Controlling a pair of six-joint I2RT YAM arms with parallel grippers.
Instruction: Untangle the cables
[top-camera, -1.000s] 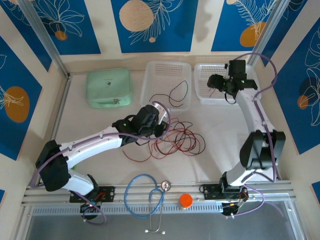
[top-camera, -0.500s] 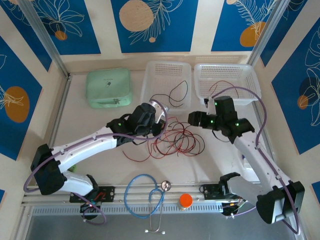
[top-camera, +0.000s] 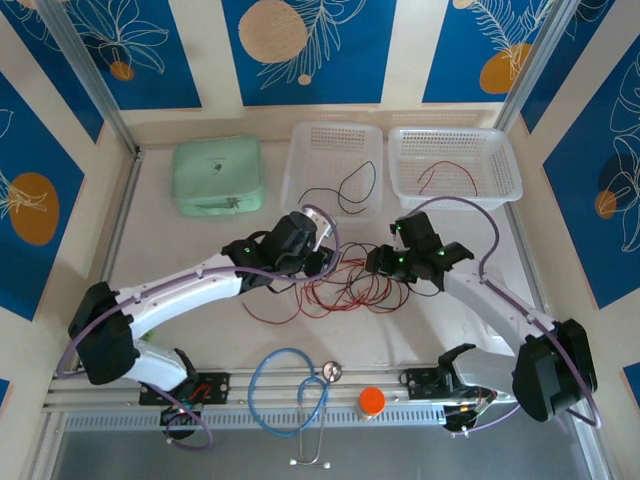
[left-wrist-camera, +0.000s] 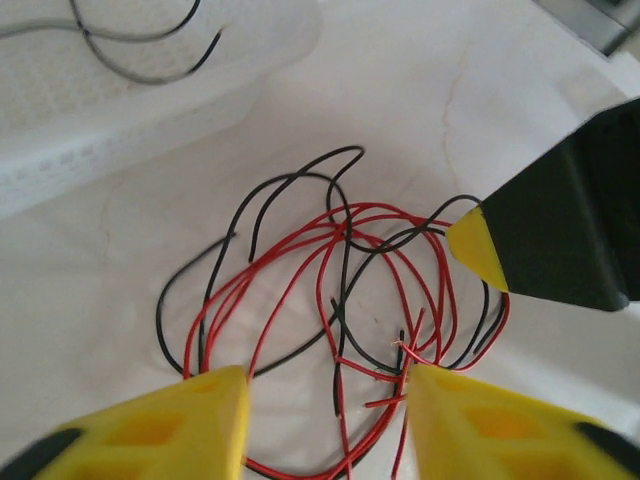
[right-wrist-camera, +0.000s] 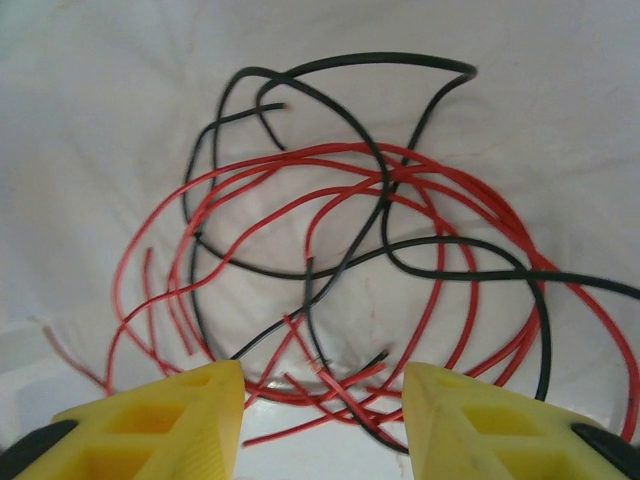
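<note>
Tangle of cables (top-camera: 352, 285) lay on the table (top-camera: 190, 245) near its centre, red and black strands looped through one another. The heap was wider than deep, with its long axis running left to right across the table. One red strand trailed out to the left, towards the left arm's side.

Left gripper (top-camera: 318, 258) sat over the far-left part of the heap. In its wrist view the left gripper (left-wrist-camera: 325, 385) had its fingers spread, with nothing pinched. The loops lay on the table just ahead of and below the gap.

Right gripper (top-camera: 378, 263) sat over the right part of the heap, facing the left one. In its own view the right gripper (right-wrist-camera: 322, 380) was likewise spread and held nothing, with crossed strands lying ahead of the gap.

Separate strands lay apart from the heap: a black cable in the middle basket (top-camera: 300, 150) and a red one in the right basket (top-camera: 400, 145).

Judgement: the tangle lay between the two tools and the right arm was clearly nearer. The next move likely depended on each picking a different strand and pulling apart along the long axis. The risk was closing on several crossed strands at once
</note>
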